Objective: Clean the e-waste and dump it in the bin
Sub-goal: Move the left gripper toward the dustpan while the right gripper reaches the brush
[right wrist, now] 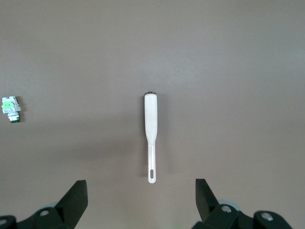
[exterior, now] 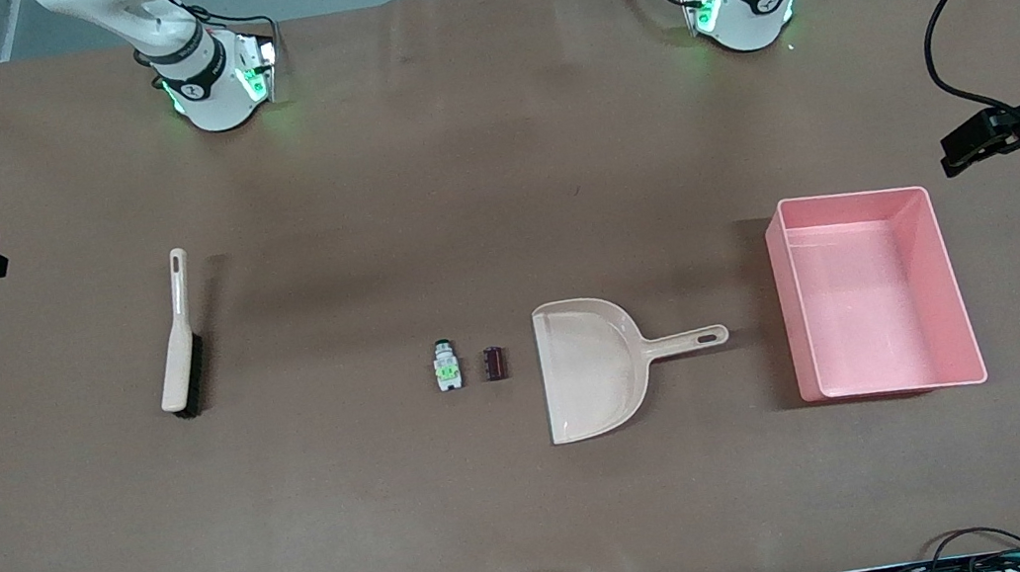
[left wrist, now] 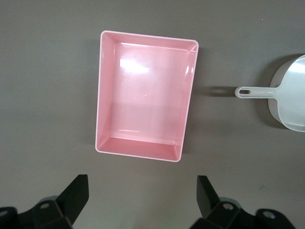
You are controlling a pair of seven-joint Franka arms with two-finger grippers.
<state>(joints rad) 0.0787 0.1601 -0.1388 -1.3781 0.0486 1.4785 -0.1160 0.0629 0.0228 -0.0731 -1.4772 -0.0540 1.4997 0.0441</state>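
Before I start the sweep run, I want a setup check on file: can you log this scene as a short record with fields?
e-waste: white-grey component and dark cylinder side by side on the table, apart from the dustpan
dustpan: between the e-waste and the bin, handle pointing at the bin
bin: pink, empty, toward the left arm's end
brush: toward the right arm's end
left gripper: open, above the bin
right gripper: open, above the brush

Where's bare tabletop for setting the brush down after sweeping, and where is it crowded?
Bare: the stretch between the brush and the white-grey component, and the strip nearer the front camera than everything. Crowded: the component, the maroon cylinder and the dustpan sit close together; the pink bin lies just past the dustpan's handle.
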